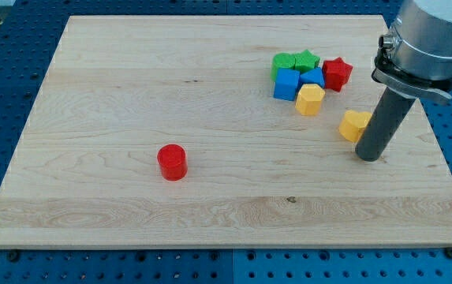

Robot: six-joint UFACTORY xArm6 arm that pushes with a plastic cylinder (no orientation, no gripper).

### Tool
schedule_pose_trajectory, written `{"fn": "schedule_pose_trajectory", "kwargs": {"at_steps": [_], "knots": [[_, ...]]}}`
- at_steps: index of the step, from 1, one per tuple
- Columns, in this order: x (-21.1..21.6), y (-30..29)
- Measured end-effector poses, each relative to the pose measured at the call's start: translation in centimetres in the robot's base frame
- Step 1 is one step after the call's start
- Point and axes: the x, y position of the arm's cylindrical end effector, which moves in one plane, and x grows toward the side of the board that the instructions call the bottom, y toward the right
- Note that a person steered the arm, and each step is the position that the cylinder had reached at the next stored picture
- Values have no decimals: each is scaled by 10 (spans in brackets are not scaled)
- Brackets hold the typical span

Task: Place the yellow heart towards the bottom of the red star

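Note:
The yellow heart lies on the wooden board at the view's right, below the red star and a little to its right. My tip rests on the board just to the right of the heart and slightly below it, touching or nearly touching its right side. The rod partly hides the heart's right edge. The red star sits at the right end of a cluster of blocks near the view's top right.
In the cluster beside the star are a green cylinder, a green star, a blue cube, a blue block and a yellow hexagon. A red cylinder stands alone at the lower centre-left.

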Motion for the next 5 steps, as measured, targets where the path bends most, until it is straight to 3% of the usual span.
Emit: {"fn": "schedule_pose_trajectory", "kwargs": {"at_steps": [5], "knots": [[-30,7]]}}
